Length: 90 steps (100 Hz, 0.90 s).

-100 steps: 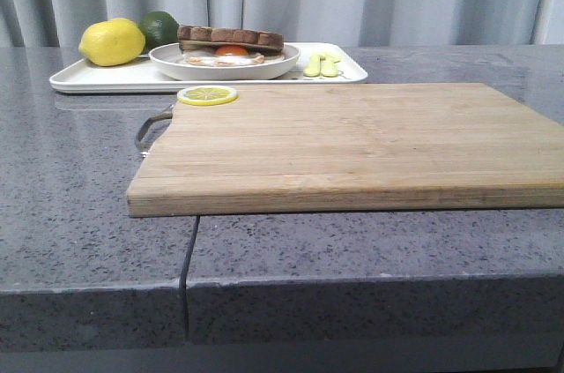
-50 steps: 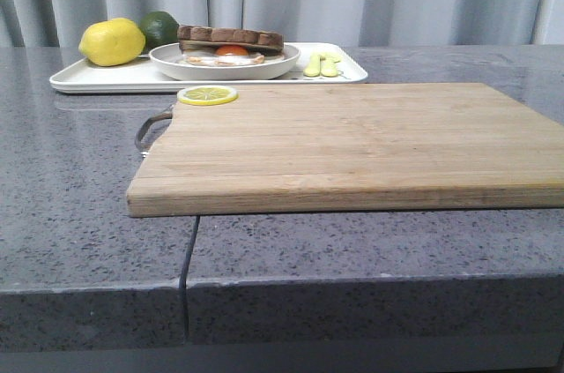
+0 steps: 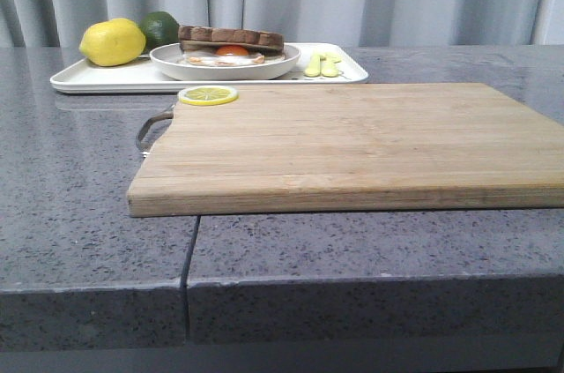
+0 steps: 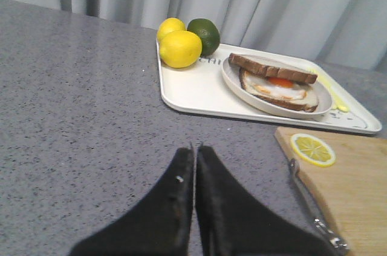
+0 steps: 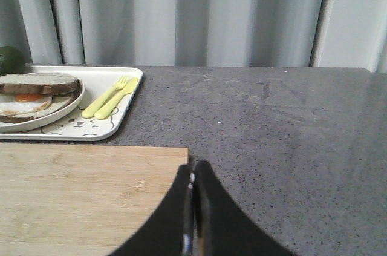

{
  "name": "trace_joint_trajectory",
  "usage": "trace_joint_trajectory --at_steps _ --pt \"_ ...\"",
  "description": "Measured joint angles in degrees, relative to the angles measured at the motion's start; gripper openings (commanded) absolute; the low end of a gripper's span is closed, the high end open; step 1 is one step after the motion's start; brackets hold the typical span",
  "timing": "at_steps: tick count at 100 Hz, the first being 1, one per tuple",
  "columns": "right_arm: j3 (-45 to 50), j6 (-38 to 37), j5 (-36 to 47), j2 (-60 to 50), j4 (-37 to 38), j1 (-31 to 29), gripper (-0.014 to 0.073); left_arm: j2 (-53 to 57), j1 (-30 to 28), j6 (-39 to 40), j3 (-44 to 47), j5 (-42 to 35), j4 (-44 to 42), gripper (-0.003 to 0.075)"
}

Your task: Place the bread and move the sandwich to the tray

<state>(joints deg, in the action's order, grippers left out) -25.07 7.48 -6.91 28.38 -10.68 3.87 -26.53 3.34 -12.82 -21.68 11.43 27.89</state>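
Note:
The sandwich (image 3: 231, 43), brown-crusted bread over a fried egg, lies in a round white plate (image 3: 282, 64) on the white tray (image 3: 97, 78) at the back left. The left wrist view shows the sandwich (image 4: 275, 80), its plate (image 4: 233, 80) and the tray (image 4: 193, 89) ahead of my left gripper (image 4: 195, 147), which is shut and empty over bare counter. My right gripper (image 5: 193, 168) is shut and empty at the far corner of the cutting board (image 5: 72, 195), with the sandwich (image 5: 30, 92) and tray (image 5: 115, 120) off to one side. Neither gripper appears in the front view.
A wooden cutting board (image 3: 352, 144) with a metal handle fills the middle of the grey counter; a lemon slice (image 3: 208, 95) lies on its far left corner. Lemons (image 4: 179, 48), a lime (image 3: 160, 27) and a yellow fork and knife (image 3: 322, 64) share the tray. Curtains hang behind.

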Motion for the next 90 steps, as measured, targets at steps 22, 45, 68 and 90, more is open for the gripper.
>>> trace_joint_trajectory --at_steps 22,45,68,90 --pt "0.0 0.0 0.0 0.0 0.0 0.0 -0.0067 5.2 0.0 0.0 7.9 -5.7 -9.3 -0.0020" --pt "0.0 0.0 0.0 0.0 0.0 0.0 -0.0067 16.8 0.0 2.5 18.0 -9.5 -22.5 -0.0020" --pt "0.0 0.0 0.0 0.0 0.0 0.0 -0.0067 25.4 0.0 7.7 21.7 -9.7 -29.2 -0.0020" --pt "0.0 0.0 0.0 0.0 0.0 0.0 -0.0067 26.8 0.0 8.2 21.7 -7.0 -30.4 -0.0020"
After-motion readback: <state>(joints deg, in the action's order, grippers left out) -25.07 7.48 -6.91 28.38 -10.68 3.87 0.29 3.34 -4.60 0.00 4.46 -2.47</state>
